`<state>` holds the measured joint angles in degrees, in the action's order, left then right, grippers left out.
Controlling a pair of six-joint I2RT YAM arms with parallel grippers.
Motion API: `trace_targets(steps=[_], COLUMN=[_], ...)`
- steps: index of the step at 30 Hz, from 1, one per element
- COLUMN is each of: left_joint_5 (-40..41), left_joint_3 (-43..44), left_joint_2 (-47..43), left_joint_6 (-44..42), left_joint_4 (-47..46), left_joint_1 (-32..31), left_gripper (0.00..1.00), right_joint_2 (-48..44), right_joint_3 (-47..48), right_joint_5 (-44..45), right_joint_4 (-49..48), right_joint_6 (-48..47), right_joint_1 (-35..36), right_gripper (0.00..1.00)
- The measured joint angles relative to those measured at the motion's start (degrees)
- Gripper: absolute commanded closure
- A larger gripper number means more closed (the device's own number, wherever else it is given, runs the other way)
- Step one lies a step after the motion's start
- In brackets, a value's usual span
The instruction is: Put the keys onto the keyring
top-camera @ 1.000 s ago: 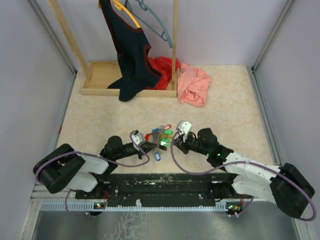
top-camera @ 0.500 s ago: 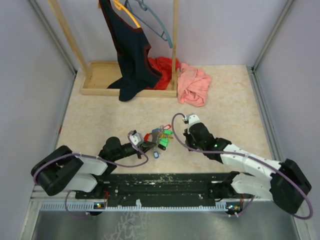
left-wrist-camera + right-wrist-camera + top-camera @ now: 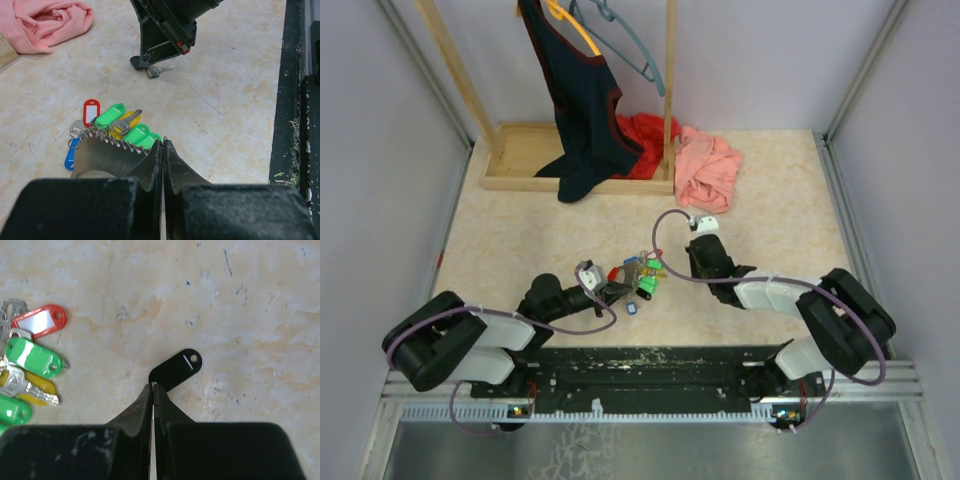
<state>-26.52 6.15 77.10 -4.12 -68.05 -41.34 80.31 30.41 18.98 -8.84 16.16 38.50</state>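
- My right gripper has its fingers pressed flat together, tips down on the table. The black-tagged key sticks out just ahead of the tips and touches them. I cannot tell whether it is nipped between them or only pinned under them.
- To that gripper's left, apart from the black tag, lies the bunch of tagged keys: red, green, yellow, green.
- My left gripper is also closed, finger against finger. Just to its left, against the finger, sits a grey coil-edged piece that reaches the bunch. It may belong to the keyring, but I can't pick out the thin loop itself.
- I judge the step in hand to be picking up the black key. I'd test the hold first by lifting slightly and watching whether the tag rises with the tips.
- I'd turn the tag's hole toward the left gripper and travel low and slow. The left should steady the ring without scattering the bunch.
- The risk is that a thin, flat tag slips or twists out of closed tips.
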Motion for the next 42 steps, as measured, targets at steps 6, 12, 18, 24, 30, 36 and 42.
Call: trace_targets(steps=[6, 12, 18, 24, 30, 36, 42], left_joint_5=[0.0, 0.0, 0.0, -0.1, -0.1, -0.6, -0.7], left_joint_3=[0.0, 0.0, 0.0, -0.1, -0.5, -0.5, -0.6], left_joint_2=[0.0, 0.0, 0.0, 0.0, -0.2, -0.2, -0.2], left_joint_6=[0.0, 0.0, 0.0, 0.0, 0.0, 0.1, 0.0], left_joint_4=[-0.1, -0.1, -0.1, -0.2, -0.6, -1.0, -1.4], left_joint_1=[0.0, 0.0, 0.0, 0.0, 0.0, 0.0, 0.0], left_gripper=[0.99, 0.99, 0.99, 0.99, 0.99, 0.99, 0.99], right_joint_2=[3.7, 1.9, -5.5, -7.1, -5.5, -0.9, 3.9], right_joint_3=[-0.7, -2.0, -4.4, -8.0, -10.8, -11.0, -10.8], right_joint_5=[1.4, -0.8, -10.6, -27.6, -42.1, -49.4, -51.7], right_joint_4=[-7.9, -9.1, -11.6, -20.8, -30.7, -40.2, -42.6], right_joint_6=[-0.8, -2.7, -7.8, -13.3, -17.6, -19.8, -21.6], right_joint_1=[-0.5, -0.5, -0.5, -0.5, -0.3, 1.0, 2.6], right_gripper=[0.95, 0.76, 0.66, 0.66, 0.67, 0.7, 0.7])
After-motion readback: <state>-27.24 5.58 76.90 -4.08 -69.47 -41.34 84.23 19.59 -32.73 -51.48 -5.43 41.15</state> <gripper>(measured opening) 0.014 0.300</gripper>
